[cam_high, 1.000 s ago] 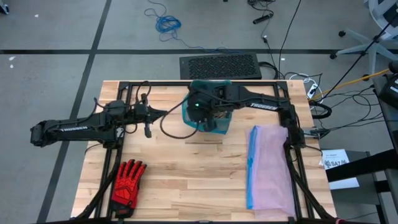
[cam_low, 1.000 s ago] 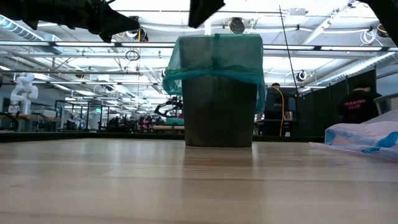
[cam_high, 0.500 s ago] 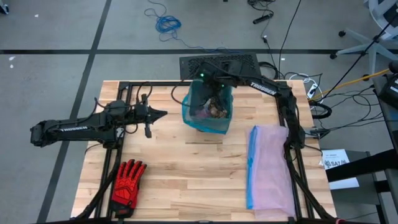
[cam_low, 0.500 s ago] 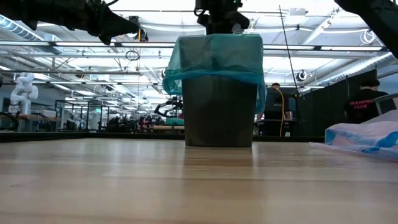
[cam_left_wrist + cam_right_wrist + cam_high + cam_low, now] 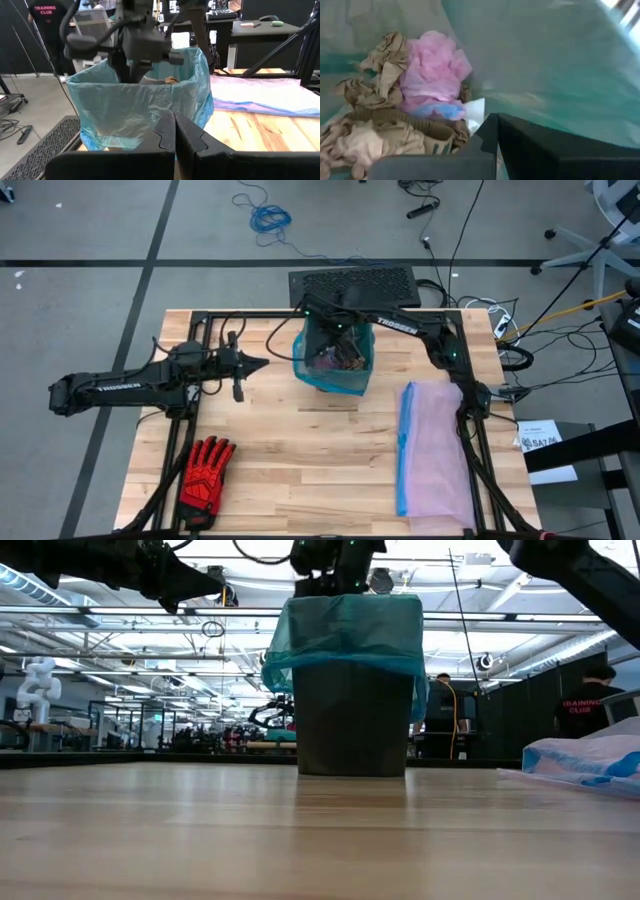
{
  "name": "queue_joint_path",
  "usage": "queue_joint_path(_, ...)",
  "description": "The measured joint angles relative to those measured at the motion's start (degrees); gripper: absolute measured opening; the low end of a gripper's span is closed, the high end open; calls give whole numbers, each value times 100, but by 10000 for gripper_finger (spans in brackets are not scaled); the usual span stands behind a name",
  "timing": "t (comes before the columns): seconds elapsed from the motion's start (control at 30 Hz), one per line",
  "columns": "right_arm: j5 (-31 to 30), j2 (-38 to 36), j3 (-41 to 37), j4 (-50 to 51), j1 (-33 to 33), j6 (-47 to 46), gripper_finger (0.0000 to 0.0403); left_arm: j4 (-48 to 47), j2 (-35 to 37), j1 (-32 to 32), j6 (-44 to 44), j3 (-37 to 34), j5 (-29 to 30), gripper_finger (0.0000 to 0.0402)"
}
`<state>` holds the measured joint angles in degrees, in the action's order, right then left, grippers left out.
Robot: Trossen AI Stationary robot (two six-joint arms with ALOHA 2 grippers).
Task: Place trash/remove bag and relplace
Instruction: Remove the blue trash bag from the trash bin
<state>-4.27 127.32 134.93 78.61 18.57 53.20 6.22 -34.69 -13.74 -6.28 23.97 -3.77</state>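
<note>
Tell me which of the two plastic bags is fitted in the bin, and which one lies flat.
The teal-green bag lines the bin and holds trash. The lilac bag with a blue rim lies flat on the table, nearer the right arm's base.

A thin translucent teal-green bin bag [image 5: 333, 360] lines an upright dark bin toward the back of the desk, its top folded over the rim and hanging in a loose skirt partway down the sides [image 5: 347, 632]. Inside lies the trash [image 5: 395, 110]: crumpled tan-brown paper lumps [image 5: 376, 82] heaped around a pink crumpled piece [image 5: 434, 72], with a pale blue scrap [image 5: 440, 110] tucked just beneath the pink.
</note>
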Motion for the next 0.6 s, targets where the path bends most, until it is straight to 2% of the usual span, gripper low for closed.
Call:
queue_joint_path(0.2, 210, 271, 0, -119, 61, -2, 0, 2, 1, 2, -2, 0, -1, 0)
queue_joint_path(0.6, 446, 345, 0, -1201, -244, 130, 0, 11, 0, 0, -7, 0, 0, 0)
